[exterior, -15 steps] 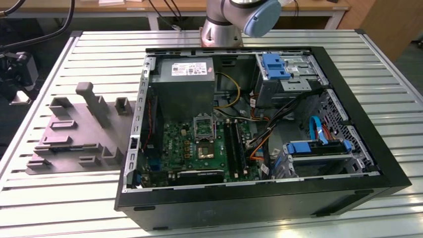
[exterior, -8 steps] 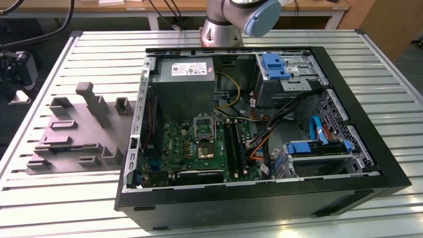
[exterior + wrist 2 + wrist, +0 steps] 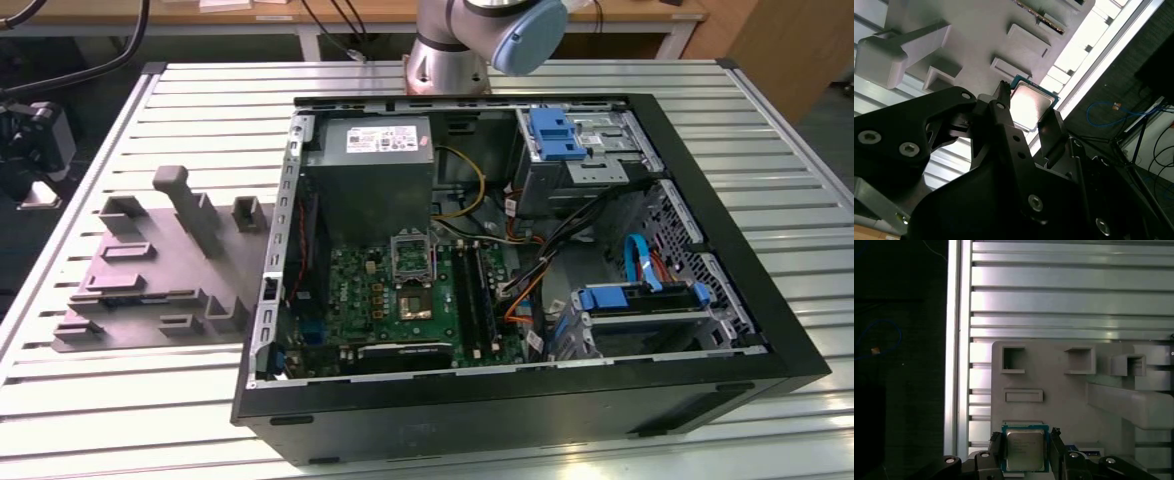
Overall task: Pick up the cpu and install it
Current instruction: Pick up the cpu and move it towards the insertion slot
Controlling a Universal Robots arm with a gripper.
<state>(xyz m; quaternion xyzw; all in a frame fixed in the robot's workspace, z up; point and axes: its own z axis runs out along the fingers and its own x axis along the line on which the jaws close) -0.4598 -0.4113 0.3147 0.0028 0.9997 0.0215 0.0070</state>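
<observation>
The cpu point(image 3: 1024, 449), a thin square chip with a pale metal top and a bluish-green rim, sits between the two black fingers of my gripper point(image 3: 1025, 441), which press its opposite edges. In the second wrist view the same cpu point(image 3: 1030, 106) shows between the fingers, with the gripper point(image 3: 1028, 102) shut on it well above the grey fixture plate point(image 3: 979, 45). The open computer case point(image 3: 534, 400) lies on the table, its green motherboard point(image 3: 400, 300) facing up with the metal-framed socket point(image 3: 404, 303) near its middle.
The grey fixture point(image 3: 147, 270) with raised blocks and pockets lies on the slatted aluminium table point(image 3: 174, 110) at the exterior view's left of the case. The arm's base point(image 3: 447, 50) stands behind the case. Below the gripper, the table's edge point(image 3: 954, 365) borders dark floor.
</observation>
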